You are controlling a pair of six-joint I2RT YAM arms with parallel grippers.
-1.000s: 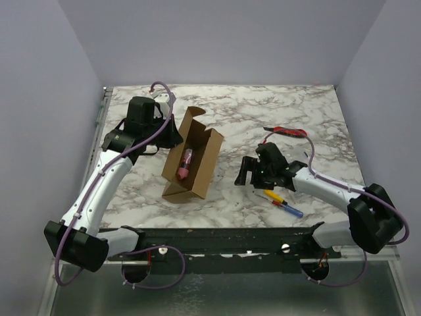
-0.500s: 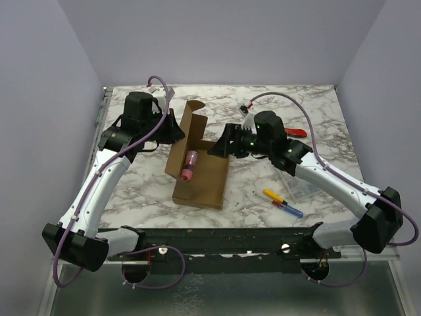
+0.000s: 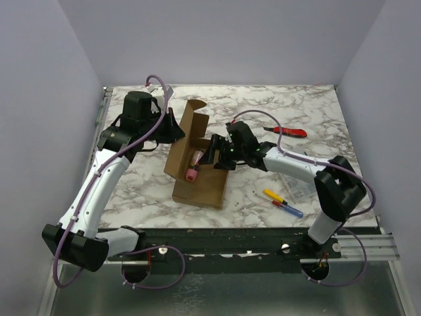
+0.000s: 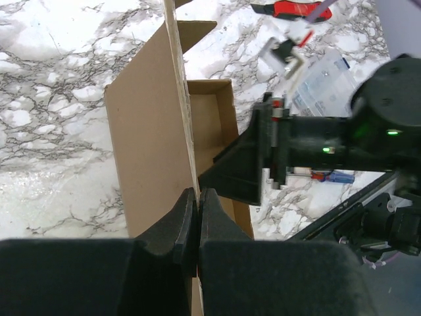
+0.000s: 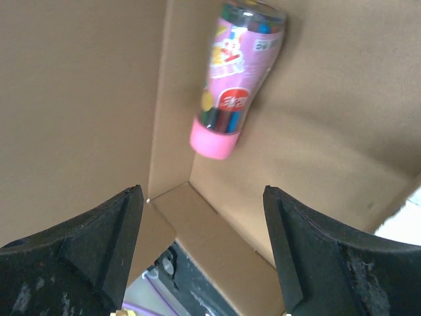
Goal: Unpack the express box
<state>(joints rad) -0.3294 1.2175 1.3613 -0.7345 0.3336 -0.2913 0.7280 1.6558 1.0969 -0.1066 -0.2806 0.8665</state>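
The brown cardboard express box [image 3: 200,181] lies open on the marble table, its lid flap [image 3: 189,126] standing up. My left gripper [image 3: 172,129] is shut on the lid's edge [image 4: 177,99], holding it upright. Inside the box lies a pink bottle of coloured markers [image 3: 194,166], also in the right wrist view [image 5: 233,85]. My right gripper [image 3: 214,155] is open, reaching into the box [image 5: 309,158], fingers spread on either side just short of the bottle's pink cap. In the left wrist view the right gripper [image 4: 247,161] shows over the box interior.
A red-handled tool [image 3: 287,131] lies at the back right. Yellow and blue tools [image 3: 281,203] lie near the front right. A clear plastic bag [image 3: 296,184] lies under the right arm. Grey walls enclose the table.
My right arm has swung left from the table's right side into the open box. The box has gone from tilted to lying flat with the lid held up.
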